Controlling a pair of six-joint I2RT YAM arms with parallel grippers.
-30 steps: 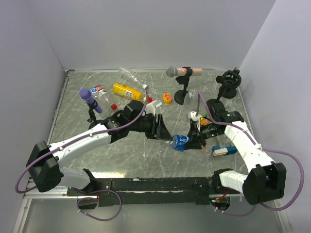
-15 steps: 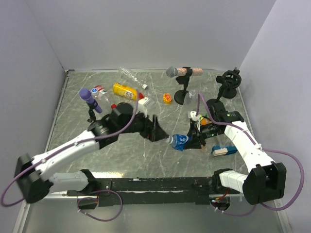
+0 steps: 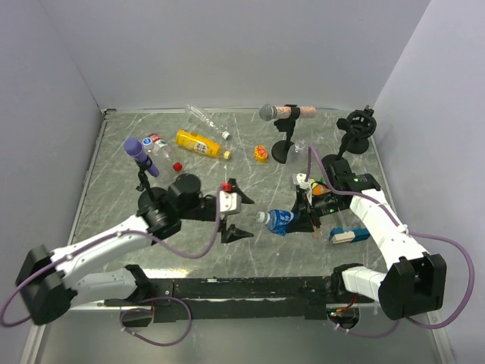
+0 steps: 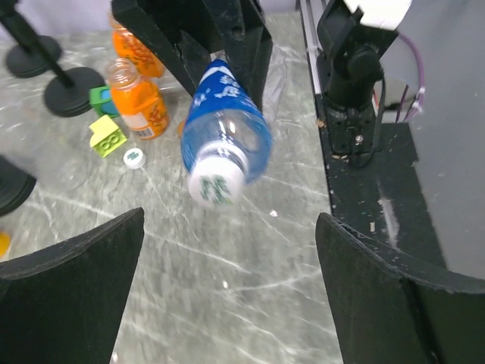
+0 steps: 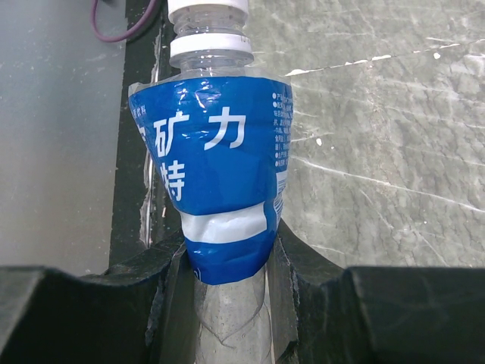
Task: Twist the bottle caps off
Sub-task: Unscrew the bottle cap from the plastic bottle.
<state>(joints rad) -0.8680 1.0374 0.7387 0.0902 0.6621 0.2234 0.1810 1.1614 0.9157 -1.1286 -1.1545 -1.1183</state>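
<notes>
Marbled table (image 3: 250, 258), cluttered: orange bottles (image 4: 140, 106) crowd behind the blue-labelled bottle (image 3: 279, 221) clamped by the right gripper (image 3: 307, 214). Left gripper (image 3: 239, 216) gapes empty before it.

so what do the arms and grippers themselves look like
The left arm and right arm are white shells with black joints and bases, each trailing a looping purple cable. The left gripper and right gripper are black with broad wedge-shaped fingers. No markings are legible.

White arms (image 3: 106, 239), black joints (image 3: 182, 199), black wedge-fingered pincers (image 3: 244, 216), looping purple cables (image 3: 187, 255)
</notes>
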